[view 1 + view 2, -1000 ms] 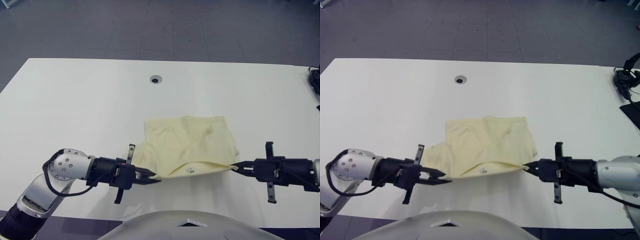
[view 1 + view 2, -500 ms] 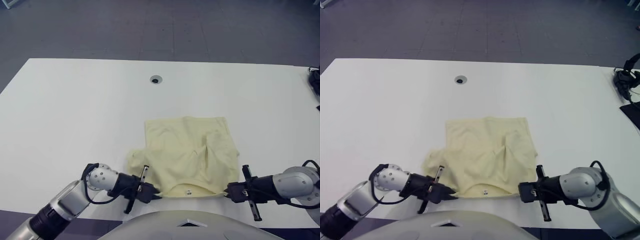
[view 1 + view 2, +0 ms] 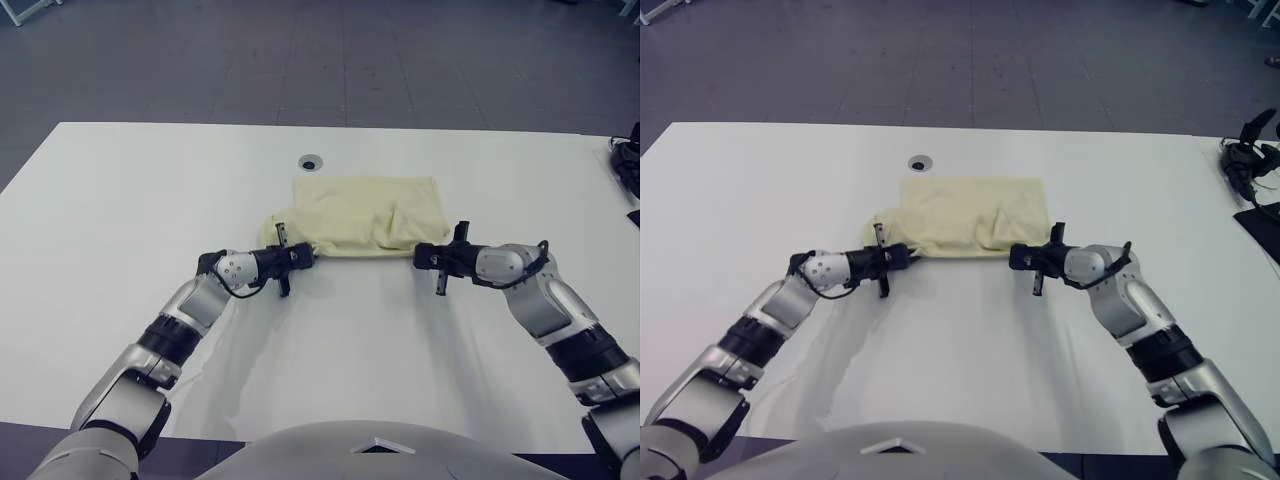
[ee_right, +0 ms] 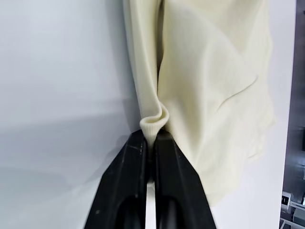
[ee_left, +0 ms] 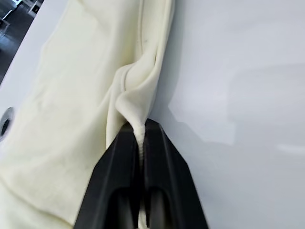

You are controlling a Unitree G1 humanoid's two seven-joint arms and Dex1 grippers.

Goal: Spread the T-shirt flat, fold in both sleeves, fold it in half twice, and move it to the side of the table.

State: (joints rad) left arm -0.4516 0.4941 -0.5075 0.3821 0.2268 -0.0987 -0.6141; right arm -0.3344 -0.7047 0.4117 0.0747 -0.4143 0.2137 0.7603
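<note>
Even, diffuse light from overhead leaves the white counter bright and almost featureless, while the floor beyond it is far dimmer. Soft grey shadows lie on the counter beneath the arms. In both wrist views the shirt throws a faint, blurred-edged shadow beside its fold.

head eyes look down toward 12 o'clock, sharing the table; wrist cameras sit close, facing the t-shirt.

The T-shirt lies on the table, toward its far side, just before the cable hole. The left gripper pinches its near left corner, the right gripper its near right corner.
</note>
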